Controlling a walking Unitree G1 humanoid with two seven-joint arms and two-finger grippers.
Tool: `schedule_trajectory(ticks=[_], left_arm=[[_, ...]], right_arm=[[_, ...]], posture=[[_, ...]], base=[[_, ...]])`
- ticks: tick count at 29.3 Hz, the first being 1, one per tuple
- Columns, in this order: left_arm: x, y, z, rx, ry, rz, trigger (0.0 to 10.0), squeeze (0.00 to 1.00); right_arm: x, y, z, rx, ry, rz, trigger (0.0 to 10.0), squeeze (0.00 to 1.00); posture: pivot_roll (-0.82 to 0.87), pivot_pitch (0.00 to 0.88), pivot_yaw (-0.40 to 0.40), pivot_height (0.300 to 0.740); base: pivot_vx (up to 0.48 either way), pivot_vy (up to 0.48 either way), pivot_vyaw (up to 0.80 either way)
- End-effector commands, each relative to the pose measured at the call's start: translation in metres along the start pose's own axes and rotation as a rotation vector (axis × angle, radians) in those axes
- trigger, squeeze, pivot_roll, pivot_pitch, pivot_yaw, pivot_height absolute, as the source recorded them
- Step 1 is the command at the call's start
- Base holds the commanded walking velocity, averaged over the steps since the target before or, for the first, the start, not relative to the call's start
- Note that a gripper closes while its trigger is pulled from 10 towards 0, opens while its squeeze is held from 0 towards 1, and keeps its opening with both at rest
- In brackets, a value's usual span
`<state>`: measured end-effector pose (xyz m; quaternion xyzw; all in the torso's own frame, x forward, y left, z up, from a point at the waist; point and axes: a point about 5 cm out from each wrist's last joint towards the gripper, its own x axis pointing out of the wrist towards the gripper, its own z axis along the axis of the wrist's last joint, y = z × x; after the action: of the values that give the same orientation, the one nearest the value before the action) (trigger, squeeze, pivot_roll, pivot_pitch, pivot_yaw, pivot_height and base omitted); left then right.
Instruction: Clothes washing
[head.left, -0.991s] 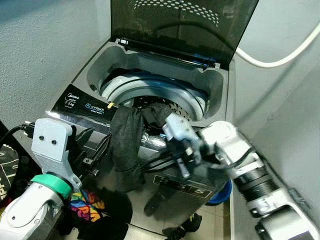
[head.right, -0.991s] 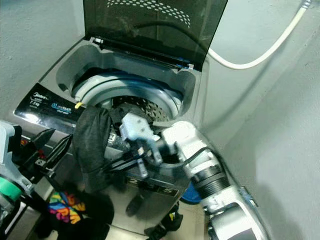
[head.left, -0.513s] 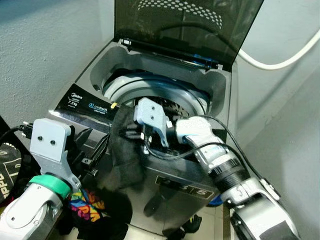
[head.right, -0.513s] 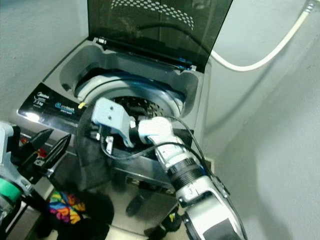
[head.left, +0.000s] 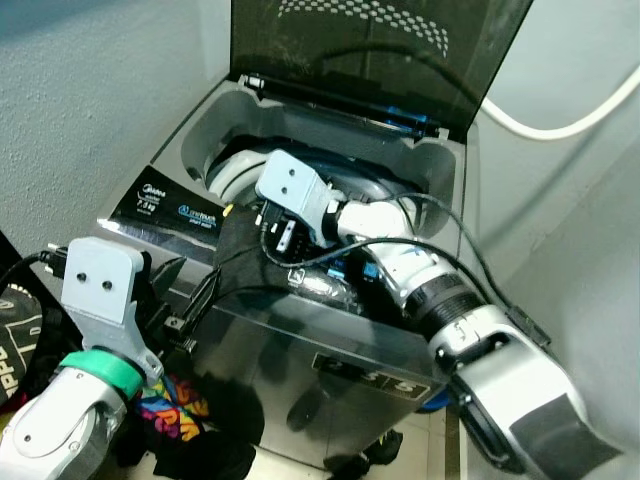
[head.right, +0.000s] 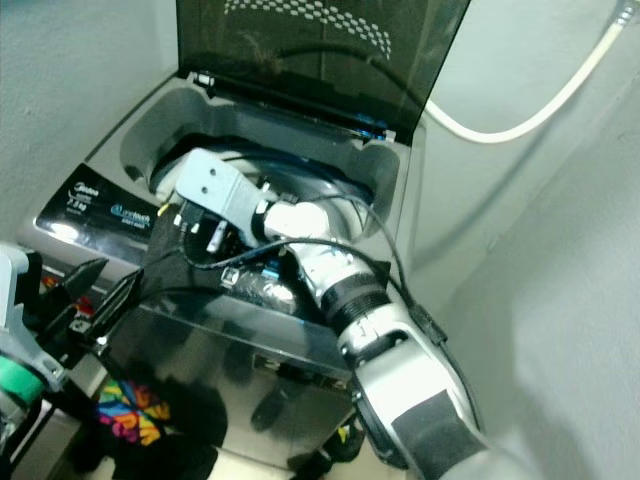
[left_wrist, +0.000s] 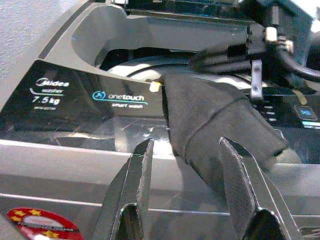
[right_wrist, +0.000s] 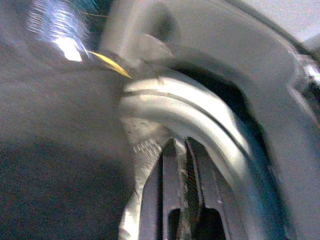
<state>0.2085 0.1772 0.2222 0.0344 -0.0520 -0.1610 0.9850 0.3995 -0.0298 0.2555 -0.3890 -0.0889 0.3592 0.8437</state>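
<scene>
Dark garment (left_wrist: 210, 125) is draped over the front rim of the open top-loader washing machine (head.left: 330, 350), partly over the control panel (head.left: 170, 205); I'd judge it limp, light and prone to snagging or sliding off the glossy panel, so best pinched at a bunched fold near the tub (head.left: 240, 165) edge. Right gripper (right_wrist: 177, 200) reaches over the tub ring with fingers pressed nearly together, nothing clearly between them; left gripper (left_wrist: 187, 192) hovers low at the machine's front, jaws wide and empty. Tight corner: rough plaster walls, white hose (head.left: 560, 120) behind the raised lid (head.left: 380, 50), colourful clothes (head.left: 175, 410) piled on the floor at the left.
</scene>
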Motion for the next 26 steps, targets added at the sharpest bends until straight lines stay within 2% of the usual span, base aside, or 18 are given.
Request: schedule_trajectory(ticks=[1,2,5,7,8,9,10,11,12,14,15,16,17,18,19,20,23,26], left_arm=[[0.001,-0.002,-0.003,-0.003,0.020,-0.015,10.0,0.00],[0.002,-0.002,-0.003,0.000,0.021,-0.018,10.0,0.00],[0.002,-0.002,-0.003,0.000,0.021,-0.018,10.0,0.00],[0.003,-0.002,-0.002,0.006,0.020,-0.021,10.0,0.00],[0.003,-0.001,-0.001,0.008,0.019,-0.022,10.0,0.00],[0.003,-0.001,-0.001,0.008,0.019,-0.022,10.0,0.00],[0.003,-0.001,-0.001,0.009,0.018,-0.024,10.0,0.00],[0.003,-0.001,-0.001,0.009,0.018,-0.024,10.0,0.00],[0.003,-0.001,0.000,0.009,0.017,-0.027,10.0,0.00],[0.004,0.000,0.000,0.009,0.017,-0.029,10.0,0.00],[0.004,0.000,0.000,0.009,0.017,-0.029,10.0,0.00],[0.004,0.000,0.000,0.009,0.017,-0.032,10.0,0.00],[0.005,0.001,0.000,0.007,0.016,-0.037,10.0,0.00],[0.005,0.001,0.000,0.007,0.016,-0.037,10.0,0.00],[0.005,0.001,0.000,0.008,0.018,-0.043,10.0,0.00],[0.005,0.001,0.000,0.008,0.018,-0.043,10.0,0.00],[0.006,0.001,0.000,0.009,0.019,-0.053,10.0,0.00],[0.006,0.001,0.000,0.008,0.018,-0.055,10.0,0.00]], right_arm=[[-0.010,-0.028,-0.012,-0.015,0.084,-0.152,0.0,0.00],[-0.014,-0.040,-0.013,-0.011,0.096,-0.213,0.0,0.00],[-0.014,-0.040,-0.013,-0.011,0.096,-0.213,0.0,0.00],[-0.035,-0.087,0.002,0.019,0.007,-0.452,0.0,0.00],[-0.047,-0.109,0.011,0.050,-0.063,-0.546,1.3,0.00],[-0.047,-0.109,0.011,0.050,-0.063,-0.546,1.3,0.00],[-0.057,-0.123,0.018,0.126,-0.141,-0.581,1.1,0.00],[-0.057,-0.123,0.018,0.126,-0.141,-0.581,1.1,0.00],[-0.058,-0.123,0.023,0.302,-0.250,-0.458,0.4,0.00],[-0.057,-0.120,0.027,0.415,-0.339,-0.352,0.0,0.00],[-0.057,-0.120,0.027,0.415,-0.339,-0.352,0.0,0.00],[-0.055,-0.112,0.030,0.477,-0.422,-0.215,0.0,0.00],[-0.051,-0.098,0.031,0.461,-0.469,-0.081,0.0,0.00],[-0.051,-0.098,0.031,0.461,-0.469,-0.081,0.0,0.00],[-0.047,-0.075,0.028,0.417,-0.488,0.080,0.0,0.00],[-0.047,-0.075,0.028,0.417,-0.488,0.080,0.0,0.00],[-0.048,0.005,0.017,0.376,-0.511,0.554,0.0,0.00],[-0.052,0.023,0.016,0.377,-0.509,0.651,0.0,0.00]], posture=[[0.10,0.078,-0.083,0.740],[0.10,0.078,-0.083,0.740],[0.10,0.078,-0.083,0.740],[0.11,0.080,-0.077,0.740],[0.11,0.080,-0.077,0.740],[0.11,0.080,-0.077,0.740],[0.11,0.080,-0.071,0.740],[0.11,0.080,-0.071,0.740],[0.11,0.078,-0.063,0.740],[0.11,0.078,-0.063,0.740],[0.11,0.078,-0.063,0.740],[0.10,0.076,-0.056,0.740],[0.10,0.072,-0.052,0.740],[0.10,0.072,-0.052,0.740],[0.10,0.069,-0.046,0.740],[0.10,0.069,-0.046,0.740],[0.10,0.059,-0.042,0.740],[0.10,0.059,-0.042,0.740]], base=[[0.000,0.000,0.00],[0.000,0.000,0.00],[0.000,0.000,0.00],[0.000,0.000,0.00],[0.000,0.000,0.00],[0.000,0.000,0.00],[0.000,0.000,0.00],[0.000,0.000,0.00],[0.000,0.000,0.00],[0.000,0.000,0.00],[0.000,0.000,0.00],[0.000,0.000,0.00],[0.000,0.000,0.00],[0.000,0.000,0.00],[0.000,0.000,0.00],[0.000,0.000,0.00],[0.000,0.000,0.00],[0.000,0.000,0.00]])
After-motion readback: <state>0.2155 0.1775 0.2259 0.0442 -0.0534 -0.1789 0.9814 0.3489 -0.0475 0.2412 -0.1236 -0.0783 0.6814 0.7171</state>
